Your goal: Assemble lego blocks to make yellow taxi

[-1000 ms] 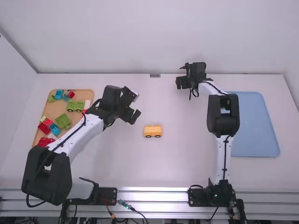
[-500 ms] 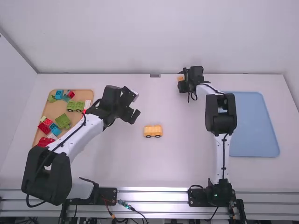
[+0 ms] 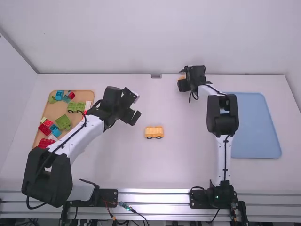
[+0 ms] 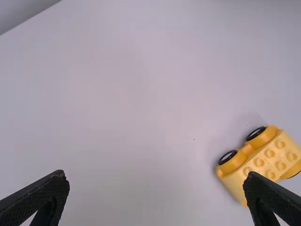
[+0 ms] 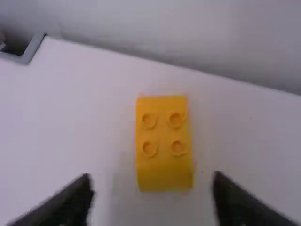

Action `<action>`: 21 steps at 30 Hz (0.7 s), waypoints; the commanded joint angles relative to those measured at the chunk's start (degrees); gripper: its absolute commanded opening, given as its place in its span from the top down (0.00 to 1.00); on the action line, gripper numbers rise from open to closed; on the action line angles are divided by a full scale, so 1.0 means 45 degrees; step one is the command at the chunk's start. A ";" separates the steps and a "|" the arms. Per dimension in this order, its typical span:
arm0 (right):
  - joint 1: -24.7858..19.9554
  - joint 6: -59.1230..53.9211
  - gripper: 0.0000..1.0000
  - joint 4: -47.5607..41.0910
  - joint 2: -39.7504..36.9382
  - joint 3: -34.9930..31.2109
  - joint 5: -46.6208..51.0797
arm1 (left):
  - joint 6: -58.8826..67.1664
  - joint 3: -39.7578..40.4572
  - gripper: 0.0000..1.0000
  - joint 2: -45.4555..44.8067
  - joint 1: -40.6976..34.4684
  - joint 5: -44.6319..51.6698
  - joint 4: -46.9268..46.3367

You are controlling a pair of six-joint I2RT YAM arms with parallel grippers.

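In the high view my left gripper is over the table's left-centre, behind a yellow wheeled base. My right gripper is at the table's far edge, partly covering a yellow block. The left wrist view has the left gripper open, nothing between its fingers; the studded yellow base lies by one fingertip. In the right wrist view a yellow block with curved ends and studs on top rests on the table, just beyond the open right gripper, not gripped.
A tan tray of green, red and blue pieces lies at the left, partly behind the left arm. The blue tray is at the right, beside the right arm. A wall rises behind the table's far edge.
The right gripper has shifted slightly, and the yellow block beside it, mostly hidden a second ago, is now partly in sight. The left arm and the wheeled base are unmoved.
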 commanded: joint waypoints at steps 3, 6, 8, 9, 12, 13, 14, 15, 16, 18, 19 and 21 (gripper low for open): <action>-0.0238 0.0029 0.01 0.0364 0.0172 -0.0015 0.0000 | 0.0097 0.0137 0.01 -0.0093 0.0107 -0.0051 -0.0053; -0.0233 -0.0141 0.01 0.0641 0.0270 -0.0015 -0.0146 | 0.0049 0.0137 0.01 -0.0093 0.0107 -0.0041 -0.0145; -0.0204 -0.0282 0.01 0.0627 0.0469 -0.0015 -0.0126 | 0.0044 0.0137 0.01 -0.0093 0.0107 -0.0046 -0.0252; -0.0199 -0.0296 0.01 0.0617 0.0508 -0.0019 -0.0117 | 0.0039 0.0137 0.01 -0.0093 0.0107 -0.0051 -0.0295; -0.0228 -0.0282 0.01 0.0981 0.0512 -0.0223 -0.0078 | 0.0053 0.0132 0.01 -0.0098 0.0107 -0.0051 -0.0431; -0.0204 -0.0243 0.01 0.1316 0.0508 -0.0282 -0.0097 | 0.0049 0.0137 0.01 -0.0102 0.0107 -0.0051 -0.0490; -0.0199 -0.0253 0.01 0.1496 0.0508 -0.0282 -0.0175 | 0.0053 0.0137 0.01 -0.0107 0.0107 -0.0046 -0.0519; -0.0219 -0.0282 0.01 0.1656 0.0512 -0.0282 -0.0253 | 0.0044 0.0137 0.01 -0.0112 0.0107 -0.0051 -0.0529; -0.0233 -0.0364 0.01 0.1787 0.0512 -0.0306 -0.0272 | 0.0019 0.0137 0.01 -0.0112 0.0102 -0.0046 -0.0529; -0.0228 -0.0500 0.01 0.2181 0.0512 -0.0491 -0.0165 | 0.0000 0.0137 0.01 -0.0112 0.0102 0.0013 -0.0495; -0.0238 -0.0491 0.01 0.2448 0.0512 -0.0641 -0.0073 | 0.0010 0.0141 0.01 -0.0112 0.0063 0.0144 -0.0465; -0.0335 -0.0520 0.01 0.3225 0.0512 -0.1122 -0.0087 | 0.0063 0.0151 0.01 -0.0117 -0.0063 0.0523 -0.0402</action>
